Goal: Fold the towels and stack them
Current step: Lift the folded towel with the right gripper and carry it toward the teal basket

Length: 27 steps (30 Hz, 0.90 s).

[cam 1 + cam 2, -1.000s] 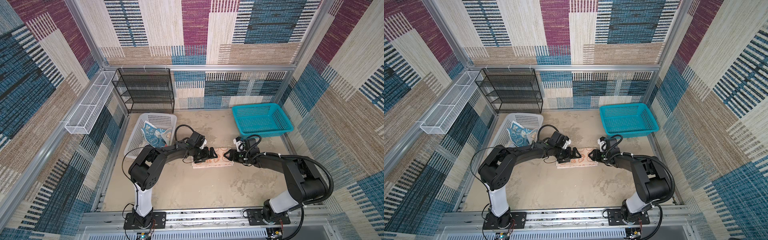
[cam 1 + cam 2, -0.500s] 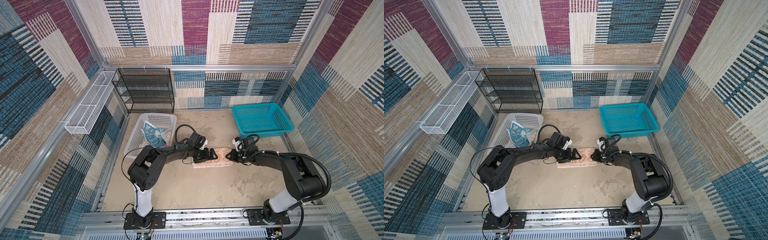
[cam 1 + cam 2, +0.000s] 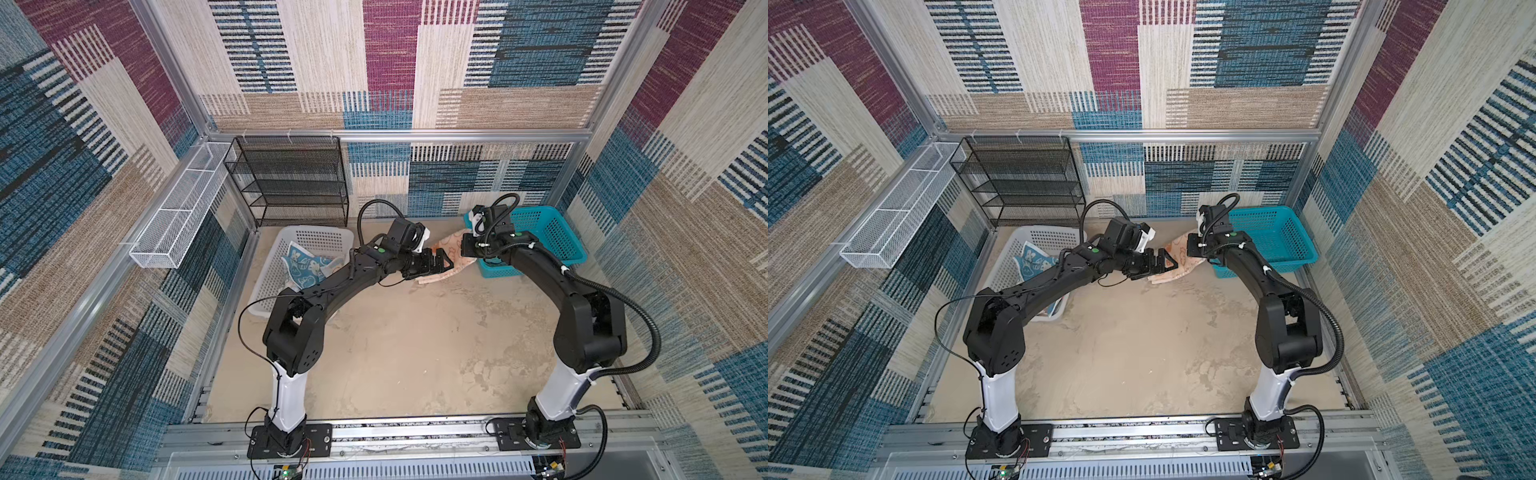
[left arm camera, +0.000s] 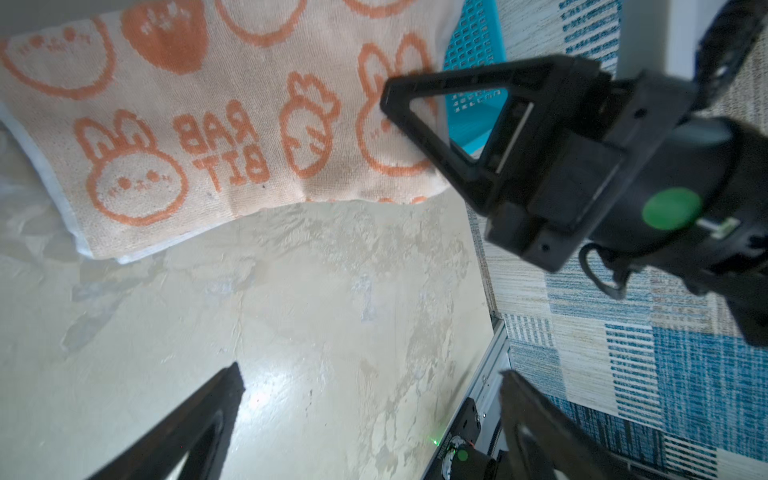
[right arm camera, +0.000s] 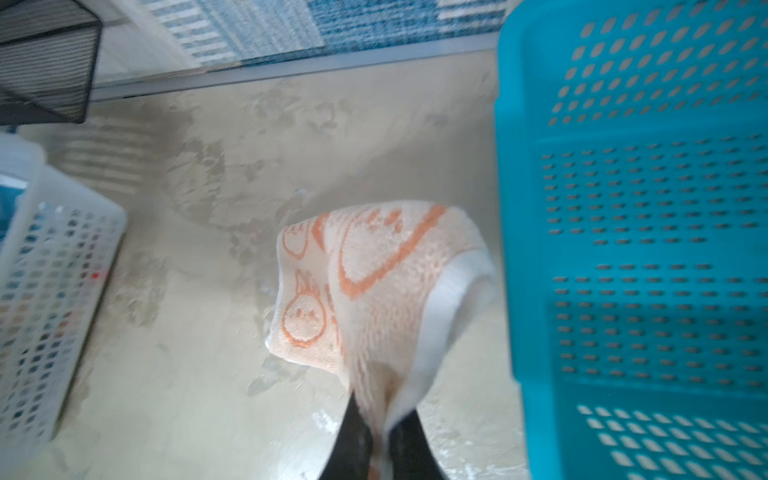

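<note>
Orange-and-cream rabbit towel (image 3: 451, 249) (image 3: 1177, 253) is between the two grippers, just beside the near left corner of the teal basket (image 3: 557, 237). We see that the right gripper (image 5: 380, 436) is clenched on one end of it. In the right wrist view the cloth (image 5: 374, 282) comes out from between the two black fingers and its white border folds over. The held end is raised above the table (image 3: 415, 353), and the rest slopes down toward the left arm. We cannot tell if its low corner touches the table.

In the left wrist view the towel (image 4: 232, 124) shows orange rabbit faces, carrots and the letters RAB BIT. The left gripper (image 3: 442, 262) (image 4: 370, 415) is released, with its jaws wide apart and nothing between them. It is near the lower part of the towel.

We see a blue-and-white towel (image 3: 305, 266) (image 3: 1034, 262) lying crumpled in the white basket (image 3: 320, 235), on the left side of the table. A black wire shelf (image 3: 291, 183) is against the back wall, behind this basket.
</note>
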Motion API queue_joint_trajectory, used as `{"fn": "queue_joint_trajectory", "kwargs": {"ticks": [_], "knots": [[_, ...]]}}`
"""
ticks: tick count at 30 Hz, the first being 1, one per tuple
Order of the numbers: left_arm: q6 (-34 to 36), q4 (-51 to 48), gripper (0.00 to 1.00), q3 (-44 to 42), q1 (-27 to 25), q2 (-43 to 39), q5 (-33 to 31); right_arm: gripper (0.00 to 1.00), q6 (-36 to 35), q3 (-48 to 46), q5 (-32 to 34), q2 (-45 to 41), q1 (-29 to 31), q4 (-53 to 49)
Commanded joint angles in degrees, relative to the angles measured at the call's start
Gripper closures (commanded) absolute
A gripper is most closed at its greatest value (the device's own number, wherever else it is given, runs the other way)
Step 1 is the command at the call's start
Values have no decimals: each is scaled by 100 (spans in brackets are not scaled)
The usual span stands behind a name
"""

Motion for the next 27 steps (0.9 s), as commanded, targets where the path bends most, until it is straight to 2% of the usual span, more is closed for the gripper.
{"fn": "queue_joint_trajectory", "kwargs": {"ticks": [1, 4, 8, 14, 19, 27], "knots": [[42, -342, 1, 321, 1, 209, 53, 100, -565, 966, 821, 452, -99, -977], [99, -460, 1, 632, 18, 413, 82, 100, -827, 1801, 941, 909, -254, -1361], [353, -800, 1, 1116, 45, 637, -2, 100, -1058, 2641, 479, 1243, -583, -1638], [490, -1221, 1, 2035, 124, 1187, 72, 100, -1477, 3604, 243, 1800, -920, -2167], [629, -1745, 1, 2809, 140, 1665, 109, 100, -1823, 3389, 344, 1833, -1072, -2010], [742, -1959, 1, 3041, 192, 1892, 94, 100, -2477, 2287, 870, 1483, -1256, -1176]]}}
